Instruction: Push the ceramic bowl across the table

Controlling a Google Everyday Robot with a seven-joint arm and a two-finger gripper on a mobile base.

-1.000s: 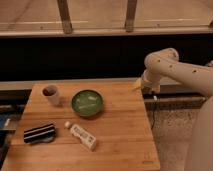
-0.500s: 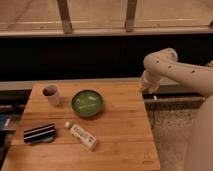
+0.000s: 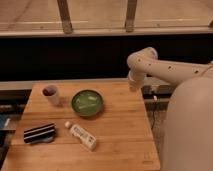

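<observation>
The bowl, green and glossy, sits on the table a little left of the middle, towards the far edge. The gripper hangs at the end of the white arm over the table's far right corner. It is well apart from the bowl, off to the bowl's right and slightly behind it, with bare wood between them. Whether the gripper is open or closed cannot be made out here.

Just left of the bowl stands a small white cup. In front of the bowl lies a white tube, and a black striped object rests near the front left corner.

The bowl has not moved since a second ago. The gripper then pointed left over the table's corner and now sits tucked closer under the arm.
</observation>
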